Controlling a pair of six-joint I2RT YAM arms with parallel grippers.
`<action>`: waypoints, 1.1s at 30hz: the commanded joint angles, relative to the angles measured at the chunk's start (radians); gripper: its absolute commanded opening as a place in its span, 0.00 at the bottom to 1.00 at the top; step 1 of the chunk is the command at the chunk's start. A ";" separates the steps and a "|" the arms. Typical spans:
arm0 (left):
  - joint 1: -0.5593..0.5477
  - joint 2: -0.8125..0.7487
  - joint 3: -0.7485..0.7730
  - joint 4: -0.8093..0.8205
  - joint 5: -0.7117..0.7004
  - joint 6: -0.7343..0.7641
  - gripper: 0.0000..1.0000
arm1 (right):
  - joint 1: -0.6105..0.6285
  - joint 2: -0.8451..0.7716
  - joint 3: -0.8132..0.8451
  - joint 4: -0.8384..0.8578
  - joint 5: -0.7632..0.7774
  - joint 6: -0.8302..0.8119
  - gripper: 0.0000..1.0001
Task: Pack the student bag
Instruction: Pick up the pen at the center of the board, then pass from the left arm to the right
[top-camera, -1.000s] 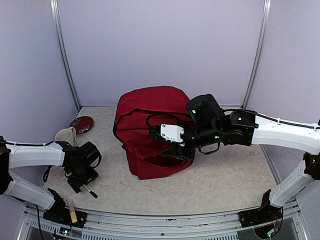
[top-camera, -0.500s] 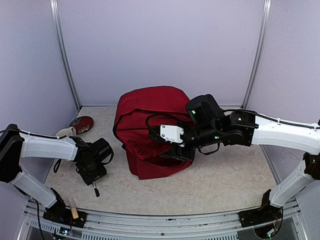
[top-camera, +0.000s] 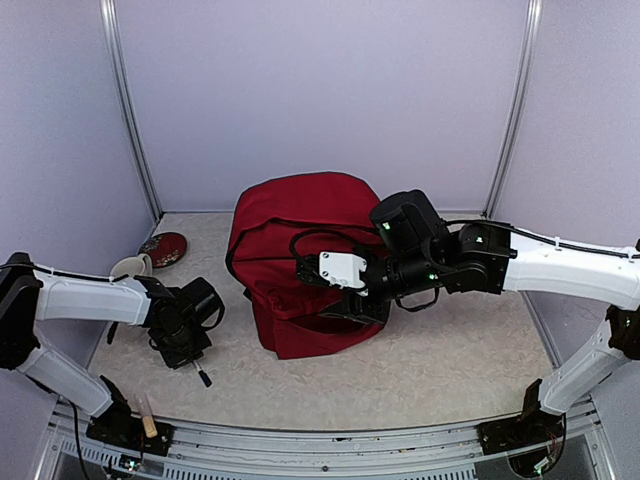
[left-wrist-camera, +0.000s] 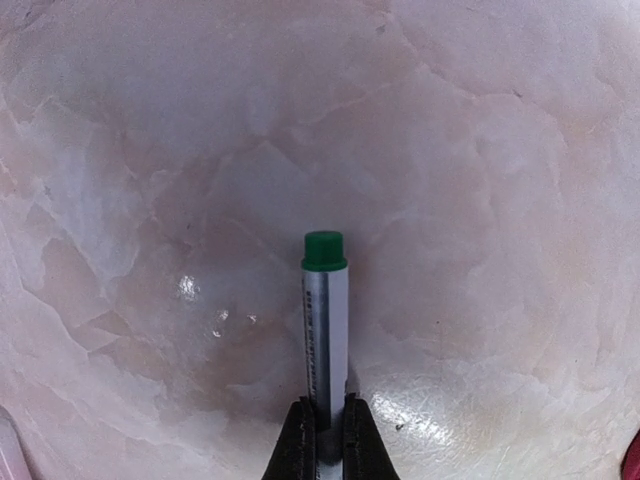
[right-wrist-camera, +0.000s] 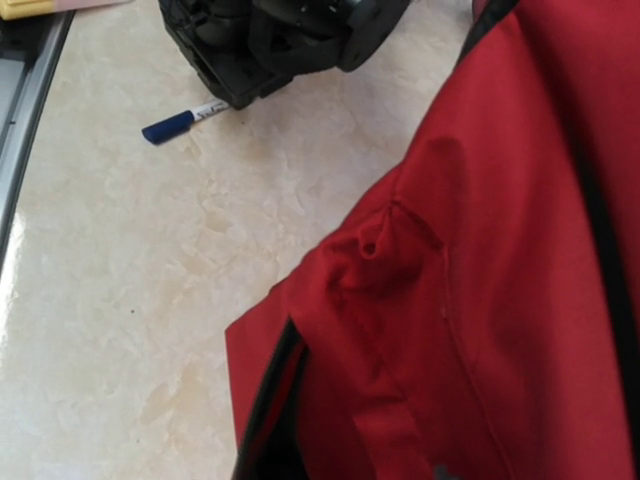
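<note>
The student bag (top-camera: 290, 230), a large dark red backpack, stands mid-table; its red fabric and a black-edged pocket opening (right-wrist-camera: 500, 250) fill the right wrist view. My right gripper (top-camera: 345, 305) reaches against the bag's front; its fingers are hidden in both views. My left gripper (top-camera: 190, 352) hangs low over the table left of the bag, shut on a silver marker (left-wrist-camera: 325, 330) with a blue cap and a green rear end. The black fingers (left-wrist-camera: 298, 440) pinch the marker around its middle. The marker's capped end (top-camera: 203, 377) sticks out toward the near edge and also shows beside the left gripper (right-wrist-camera: 280, 40).
A cream mug (top-camera: 130, 268) and a dark red dish (top-camera: 165, 248) sit at the far left by the wall. A wooden stick (top-camera: 147, 420) lies on the near rail by the left arm's base. Marbled tabletop (top-camera: 440, 370) stretches right of the bag.
My left gripper moved right toward the marker, and its jaws closed on it. The marker's capped end swung slightly right. The right arm and the bag stayed put.
</note>
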 joint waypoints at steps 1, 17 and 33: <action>-0.008 0.025 -0.056 0.088 0.132 0.077 0.00 | 0.011 -0.030 0.001 -0.002 -0.008 -0.006 0.55; -0.117 -0.317 -0.029 0.175 -0.048 0.118 0.00 | 0.011 -0.083 -0.094 0.285 -0.295 0.169 0.58; -0.621 -0.679 0.081 0.530 -0.539 0.567 0.00 | 0.014 0.061 0.024 0.654 -0.378 0.548 0.73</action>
